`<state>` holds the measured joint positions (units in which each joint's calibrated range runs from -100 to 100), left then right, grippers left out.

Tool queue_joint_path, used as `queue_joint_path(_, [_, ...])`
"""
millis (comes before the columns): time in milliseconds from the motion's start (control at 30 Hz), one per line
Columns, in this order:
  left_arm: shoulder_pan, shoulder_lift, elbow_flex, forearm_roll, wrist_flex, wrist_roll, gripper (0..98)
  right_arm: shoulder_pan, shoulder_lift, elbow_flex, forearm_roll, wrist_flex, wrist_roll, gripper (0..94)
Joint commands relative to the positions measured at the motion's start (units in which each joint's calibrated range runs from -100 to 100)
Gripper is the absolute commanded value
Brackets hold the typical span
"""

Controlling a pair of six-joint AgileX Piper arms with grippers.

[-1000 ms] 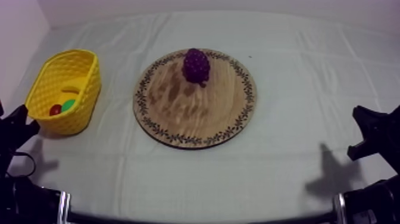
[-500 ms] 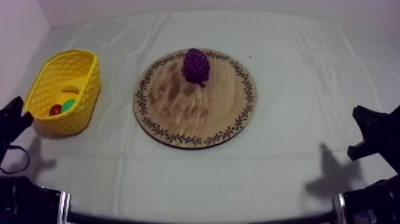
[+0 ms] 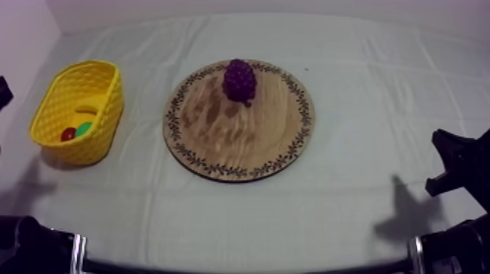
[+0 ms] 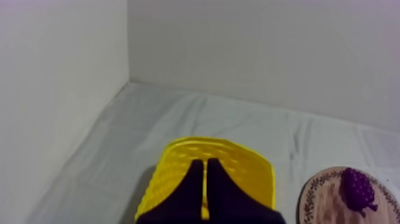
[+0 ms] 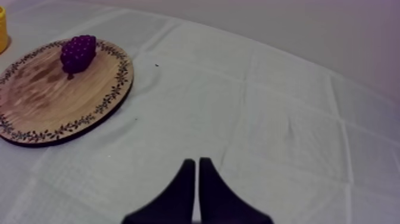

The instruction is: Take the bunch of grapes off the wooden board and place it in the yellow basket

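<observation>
A purple bunch of grapes [image 3: 240, 80] sits on the far part of the round wooden board [image 3: 240, 146] at mid-table. The yellow basket [image 3: 102, 84] stands to the board's left. My left gripper [image 4: 204, 164] is shut on nothing, a narrow wedge hanging above the basket's [image 4: 178, 158] near end, with the grapes [image 4: 356, 189] on the board [image 4: 321, 199] off to one side. A black bit of the left arm [image 3: 3, 92] shows at the table's left edge. My right gripper [image 5: 194, 170] is shut and empty over bare cloth, well away from the grapes [image 5: 78, 52]. It rests low at the right [image 3: 446, 157].
Inside the basket lie a small red fruit [image 3: 67, 134], a green fruit [image 3: 84, 128] and something yellow [image 3: 86, 111]. Walls close the table at the back and left. Bare cloth lies right of the board and along the front.
My left arm has lifted from the lower left and moved up along the left edge, past the basket's side. The right arm, grapes and basket have stayed put.
</observation>
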<state>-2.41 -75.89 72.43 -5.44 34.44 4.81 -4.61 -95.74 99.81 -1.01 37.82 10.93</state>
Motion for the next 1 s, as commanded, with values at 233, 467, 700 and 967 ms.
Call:
queue_joint_path(233, [1.4, 20.5, -25.9, 2.83, 8.3, -2.2, 0.0, 0.0, 0.0, 0.0, 0.0, 0.0, 0.0, 0.4])
queue_joint_path(467, [6.4, 34.8, -43.4, 0.33, 15.3, 0.8, 0.0, 0.0, 0.0, 0.0, 0.0, 0.0, 0.0, 0.4])
queue_joint_path(700, [12.6, 47.8, -58.8, -3.51, 21.9, 5.9, 0.0, 0.0, 0.0, 0.0, 0.0, 0.0, 0.0, 0.4])
queue_joint_path(967, [18.0, 59.4, -73.0, -5.06, 34.4, 8.4, 0.0, 0.0, 0.0, 0.0, 0.0, 0.0, 0.0, 0.4])
